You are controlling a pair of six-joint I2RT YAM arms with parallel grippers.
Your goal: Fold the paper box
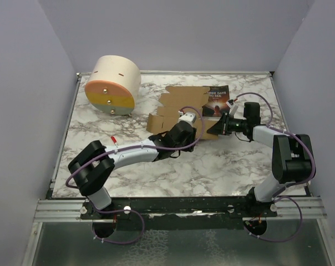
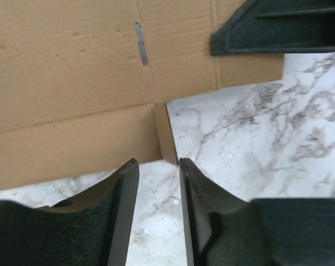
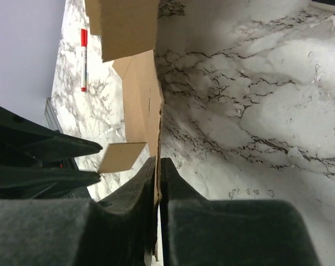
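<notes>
Marbled tabletop, plain lavender walls

On the left arm and right arm, black joints and pale grey links are seen; purple cables are strung along.

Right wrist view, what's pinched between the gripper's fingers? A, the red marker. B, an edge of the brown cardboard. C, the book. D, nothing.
B: the right gripper is shut on a thin edge of the paper box, while the red marker lies apart on the table.
</notes>
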